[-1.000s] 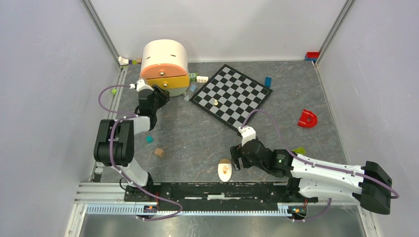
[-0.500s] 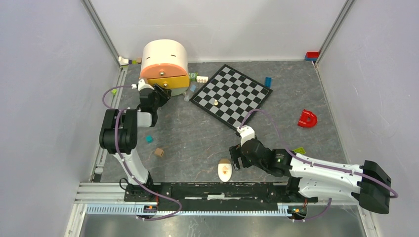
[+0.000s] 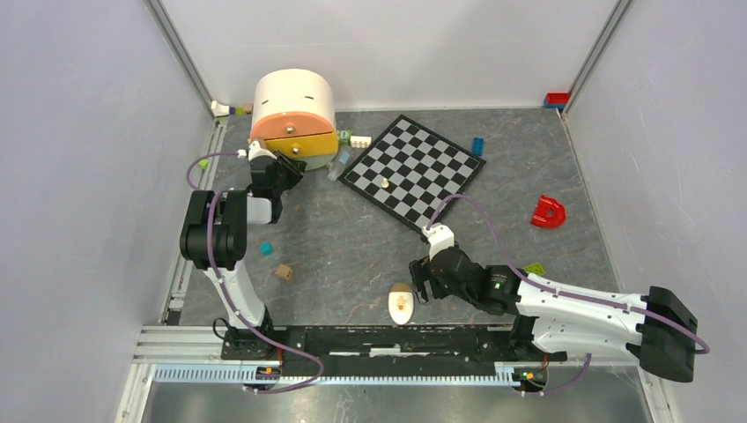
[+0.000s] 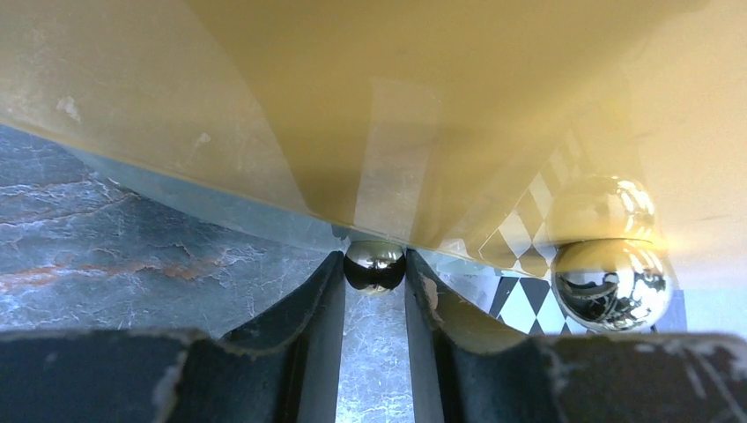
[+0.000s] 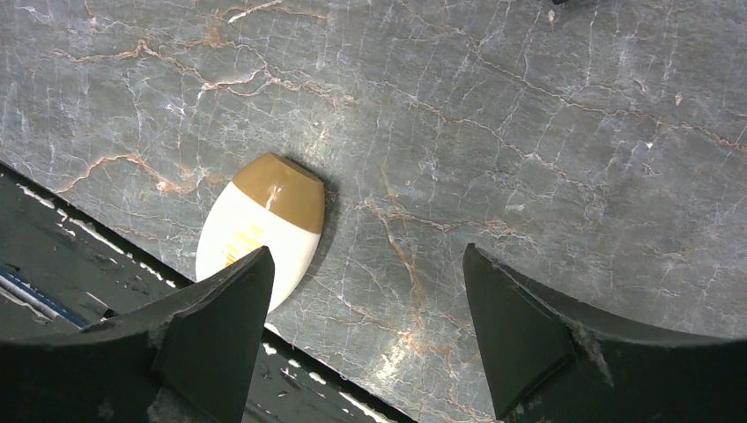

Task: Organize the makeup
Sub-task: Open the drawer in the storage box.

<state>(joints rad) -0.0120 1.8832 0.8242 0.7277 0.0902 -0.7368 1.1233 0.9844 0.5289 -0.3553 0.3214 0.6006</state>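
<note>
Since the earlier frame the left arm's elbow has swung right and farther in, and the left gripper (image 4: 374, 264) has narrowed. The right arm hasn't budged.

Nearest, the cream oval (image 5: 260, 233), tan cap on its far end, lies flat at the near edge of the grey marble table (image 3: 352, 229), about mid-width. The right gripper (image 5: 366, 256) hangs just right of it and a bit farther in, jaws spread wide with nothing between them but bare table. In the right wrist view one finger overlaps the oval's edge, and we can't tell if they touch.

Farther in on the left, a brown cube (image 3: 283, 272) and a teal cube (image 3: 265, 248) sit near each other, loose on the table. A red D-shaped piece (image 3: 548, 212) lies well apart on the right.

The chessboard (image 3: 414, 169) lies mid-table toward the far side, turned at an angle.

Far left stands the round drawer organiser (image 3: 293, 110), with a cream top and orange and yellow drawer fronts. The left gripper is right up against its front, low down. In the left wrist view its fingers (image 4: 321, 300) sit against both sides of a small chrome knob (image 4: 374, 266) just under the yellow front, no gap showing. A second chrome ball (image 4: 610, 284) shows to the right, outside the jaws.
</note>
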